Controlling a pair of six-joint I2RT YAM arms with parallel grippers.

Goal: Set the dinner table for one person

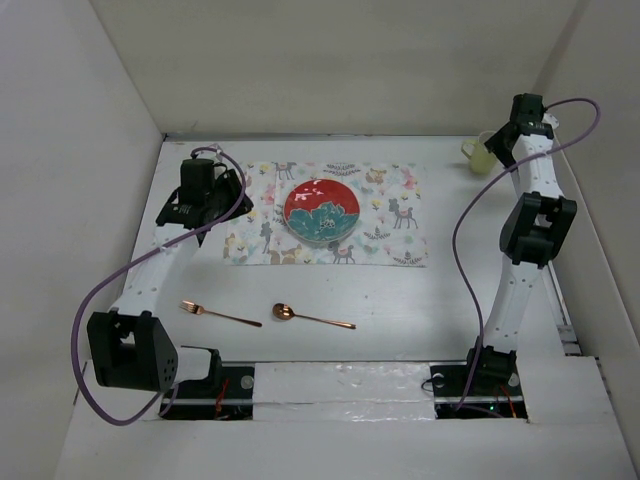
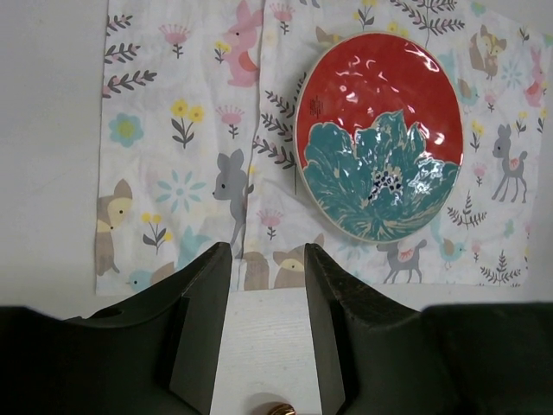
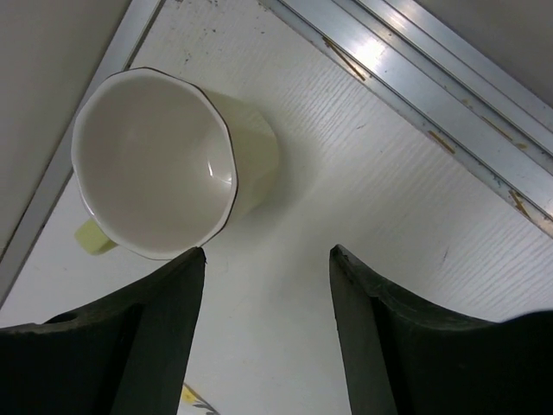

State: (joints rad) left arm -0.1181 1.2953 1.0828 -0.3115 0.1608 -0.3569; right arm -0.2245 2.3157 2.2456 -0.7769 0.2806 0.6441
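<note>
The white dinner table point(image 1: 400, 300) holds a deer-print placemat point(image 1: 400, 215) with a red and teal plate point(image 1: 321, 212) on it. A copper fork point(image 1: 220, 313) and a copper spoon point(image 1: 312, 317) lie on the bare top in front of the mat. A pale yellow cup point(image 1: 478, 155) stands at the back right. My left gripper point(image 1: 195, 195) hovers at the mat's left edge, open and empty point(image 2: 268, 246), with the plate point(image 2: 378, 134) ahead to the right. My right gripper point(image 3: 268, 251) is open, and the cup point(image 3: 160, 160) sits just beside its left fingertip, outside the jaws.
White walls close in the table at the back and sides. An aluminium rail point(image 3: 432, 78) runs along the right edge by the cup. A purple cable point(image 1: 90, 300) loops off each arm. A copper bit of cutlery point(image 2: 278, 408) shows at the bottom of the left wrist view.
</note>
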